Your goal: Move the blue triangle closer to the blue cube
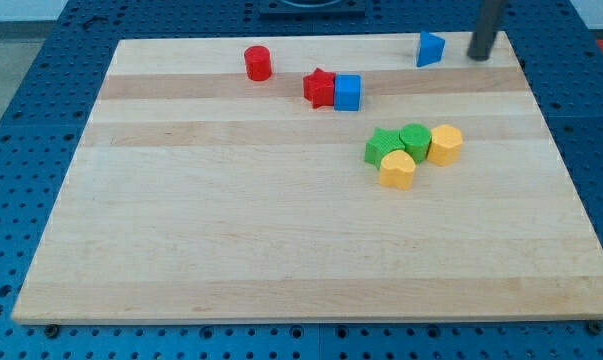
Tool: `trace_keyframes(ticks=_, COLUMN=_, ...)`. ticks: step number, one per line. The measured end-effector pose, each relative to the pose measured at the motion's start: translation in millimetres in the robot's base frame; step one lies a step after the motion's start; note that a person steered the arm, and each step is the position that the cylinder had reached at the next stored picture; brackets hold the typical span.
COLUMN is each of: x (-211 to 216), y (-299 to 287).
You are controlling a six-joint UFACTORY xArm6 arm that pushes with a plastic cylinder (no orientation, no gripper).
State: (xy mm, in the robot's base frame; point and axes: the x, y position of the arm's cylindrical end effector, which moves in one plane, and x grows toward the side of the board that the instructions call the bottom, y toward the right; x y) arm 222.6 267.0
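Triangle point(431, 48) right of cube point(348, 92)

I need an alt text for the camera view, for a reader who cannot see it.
My tip stands just right of the blue triangle near the top edge of a wooden board; the blue cube lies lower left, touching a red star. A red cylinder sits farther left, and two green and two yellow blocks cluster below.

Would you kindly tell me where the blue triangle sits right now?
The blue triangle sits near the board's top edge toward the view's right, just left of my tip, up-right of the blue cube.
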Motion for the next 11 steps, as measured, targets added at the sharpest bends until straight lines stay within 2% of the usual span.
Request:
trace_keyframes(ticks=1, x=-31, y=0)
trace_keyframes(ticks=3, x=1, y=-54)
trace_keyframes(ticks=6, x=-1, y=-105)
trace_keyframes(ticks=9, x=42, y=-129)
trace_keyframes(ticks=11, x=50, y=-176)
